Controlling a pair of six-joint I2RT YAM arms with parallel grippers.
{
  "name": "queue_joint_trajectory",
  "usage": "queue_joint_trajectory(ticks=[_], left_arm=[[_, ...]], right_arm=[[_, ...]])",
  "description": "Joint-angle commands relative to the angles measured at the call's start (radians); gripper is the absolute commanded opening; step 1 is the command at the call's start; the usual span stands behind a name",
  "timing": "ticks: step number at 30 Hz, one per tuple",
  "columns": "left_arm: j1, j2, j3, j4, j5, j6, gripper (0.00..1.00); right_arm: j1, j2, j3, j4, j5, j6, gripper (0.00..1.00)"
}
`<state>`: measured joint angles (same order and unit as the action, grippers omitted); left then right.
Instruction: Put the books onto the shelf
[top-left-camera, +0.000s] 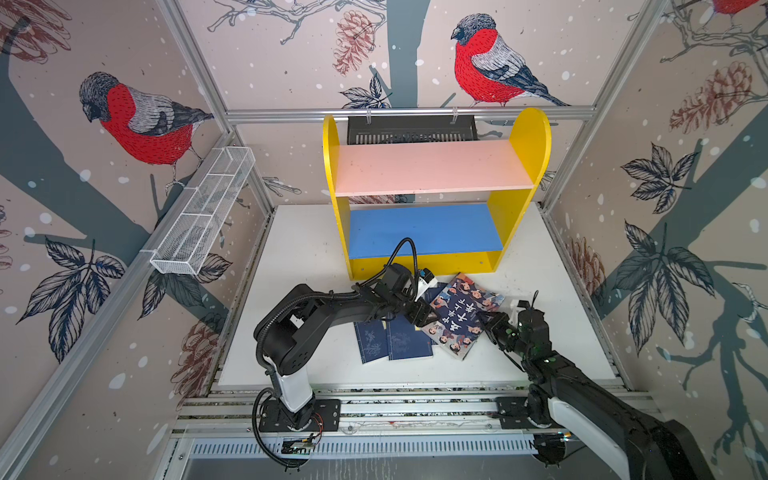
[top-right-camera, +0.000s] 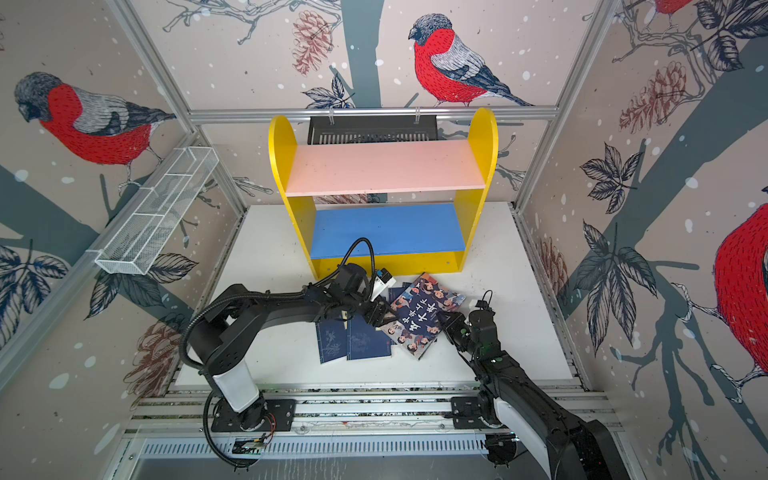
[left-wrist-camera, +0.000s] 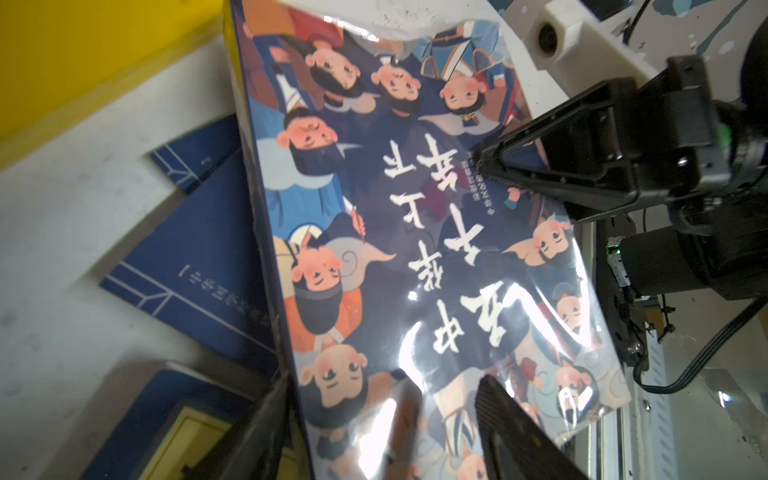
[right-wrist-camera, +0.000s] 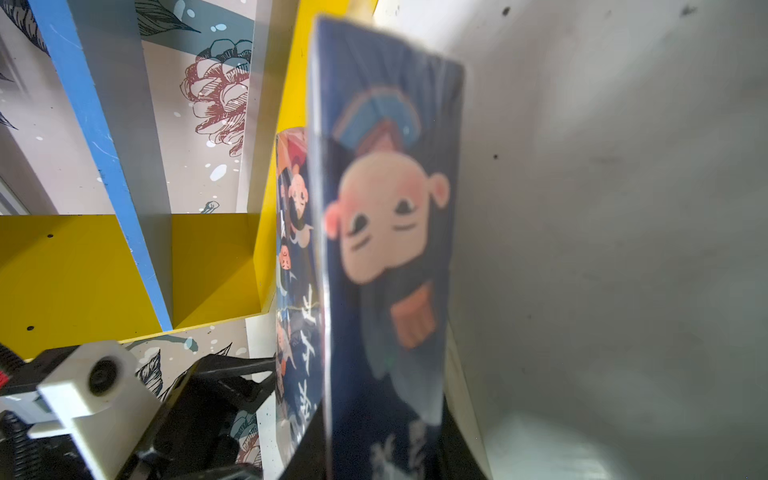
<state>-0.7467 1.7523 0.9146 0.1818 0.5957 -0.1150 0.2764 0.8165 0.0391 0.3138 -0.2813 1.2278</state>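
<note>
As it tilts, book (top-left-camera: 459, 309) seemingly fills right hand (top-left-camera: 485, 321).

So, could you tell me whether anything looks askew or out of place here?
The illustrated book is askew: tilted off the table, its edge pinched by the right gripper, the left gripper open around the opposite edge. The navy books lie fanned and overlapping.
</note>
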Motion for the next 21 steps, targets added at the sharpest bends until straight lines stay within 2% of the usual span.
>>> queue_joint_trajectory(ticks=[1,10,16,19,21], left_arm=[[-0.005,-0.056,0.05,-0.123,-0.016,0.047,0.72],[-0.005,-0.285,0.208,-0.491,-0.144,0.083,0.73],[0.0,-0.438,0.27,-0.585,-0.182,0.086,0.79],[0.002,-0.494,0.316,-0.656,-0.267,0.183,0.8],[0.004,-0.54,0.316,-0.656,-0.345,0.192,0.83]], right_arm=[[-0.001,-0.019,0.019,-0.119,0.002,-0.022,0.11],[0.0,-0.098,0.124,-0.222,-0.041,-0.059,0.05],[0.006,-0.12,0.211,-0.278,-0.079,-0.086,0.04],[0.018,-0.132,0.263,-0.299,-0.097,-0.1,0.04],[0.026,-0.137,0.304,-0.327,-0.105,-0.113,0.03]])
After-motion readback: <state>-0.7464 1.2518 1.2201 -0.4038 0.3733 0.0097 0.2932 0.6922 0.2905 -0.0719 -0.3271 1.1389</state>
